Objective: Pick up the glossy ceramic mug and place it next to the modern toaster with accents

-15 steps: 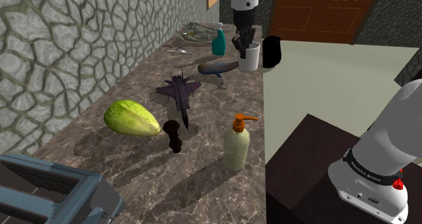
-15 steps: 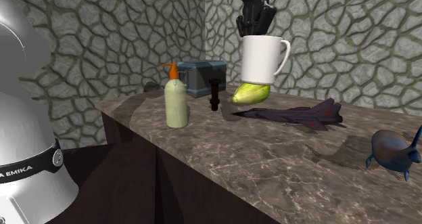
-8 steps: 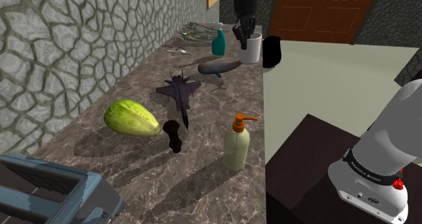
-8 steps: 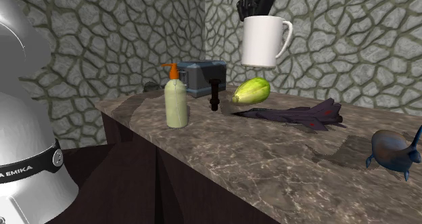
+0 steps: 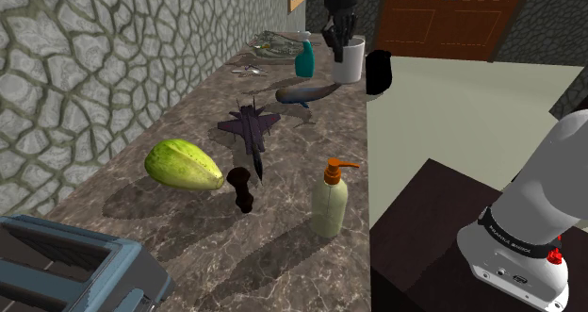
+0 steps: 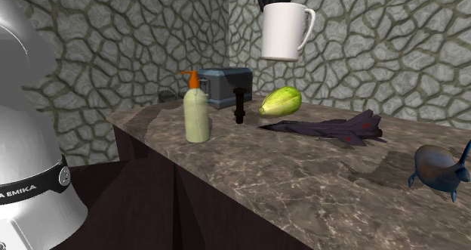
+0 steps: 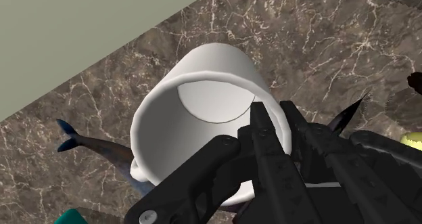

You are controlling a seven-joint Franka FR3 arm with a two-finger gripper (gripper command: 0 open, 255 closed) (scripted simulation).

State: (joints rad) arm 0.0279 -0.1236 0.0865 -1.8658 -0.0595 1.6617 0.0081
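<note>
- My gripper (image 7: pixel 270 114) is clamped on the rim of the white mug (image 6: pixel 283 31).
- The mug hangs high above the marble counter (image 6: pixel 302 173), right of the grey toaster (image 6: pixel 230 86) at the far end, well apart from it.

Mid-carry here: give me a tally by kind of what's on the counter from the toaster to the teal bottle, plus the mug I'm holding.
Bottles: 2 (soap pump bottle, teal spray bottle)
Toy figures: 2 (dark jet, blue-grey fish-like figure)
Mugs: 1 (white mug, held off the counter)
Toaster: 1
Green fruit: 1
Small dark upright object: 1
Total: 8
</note>
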